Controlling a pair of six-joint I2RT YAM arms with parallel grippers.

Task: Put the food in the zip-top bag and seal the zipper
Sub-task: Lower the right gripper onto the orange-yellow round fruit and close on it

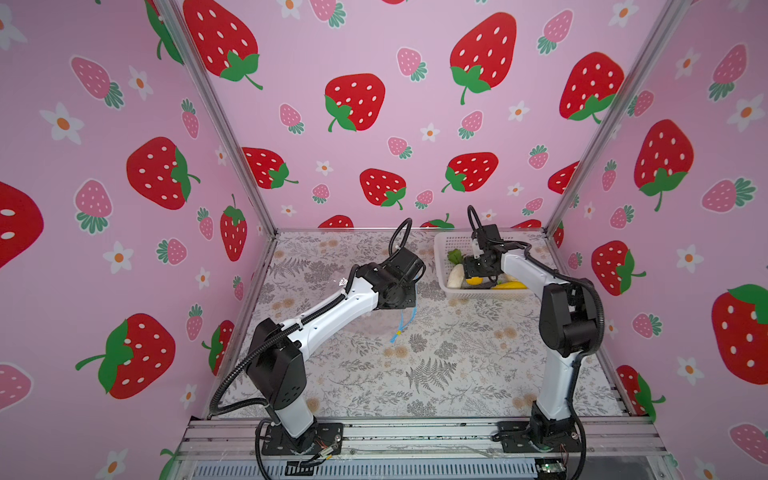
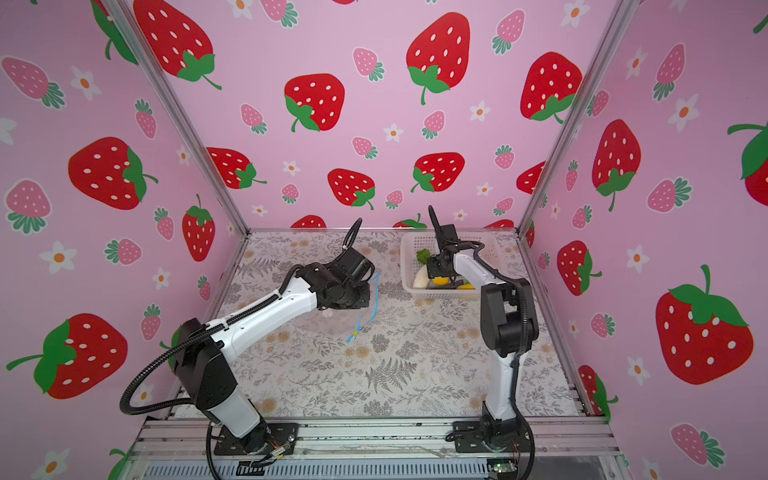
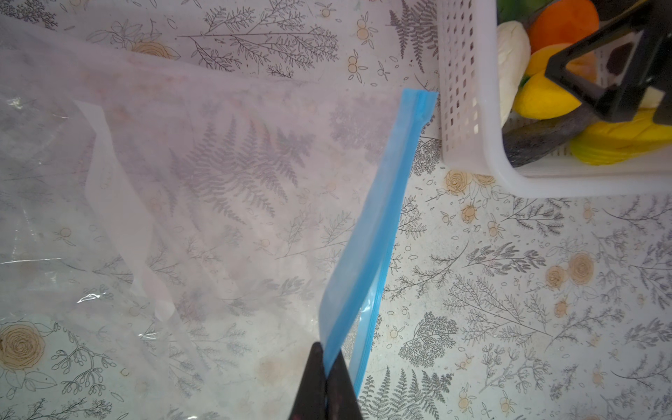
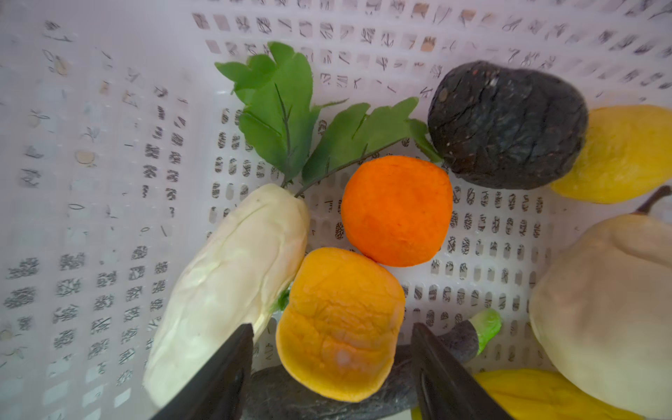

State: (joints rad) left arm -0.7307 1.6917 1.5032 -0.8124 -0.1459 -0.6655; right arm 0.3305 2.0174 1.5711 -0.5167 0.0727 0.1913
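The clear zip-top bag (image 3: 189,189) lies on the floral table, its white label showing through. My left gripper (image 3: 327,363) is shut on the blue zipper (image 3: 382,218), holding one lip up. In both top views the zipper (image 1: 405,320) hangs below the left wrist, its yellow slider (image 2: 355,332) low. The food sits in the white basket (image 4: 91,182): orange (image 4: 396,211), white radish (image 4: 232,287), dark avocado (image 4: 505,123), lemon (image 4: 625,152) and a yellow-orange peach (image 4: 338,323). My right gripper (image 4: 332,327) is open, its fingers either side of the peach.
The basket (image 1: 440,266) stands at the back right of the table, close to the bag's mouth. It also holds a pale pear-shaped piece (image 4: 611,316), a dark eggplant (image 4: 462,338) and a banana (image 4: 545,396). Pink strawberry walls enclose the table on three sides.
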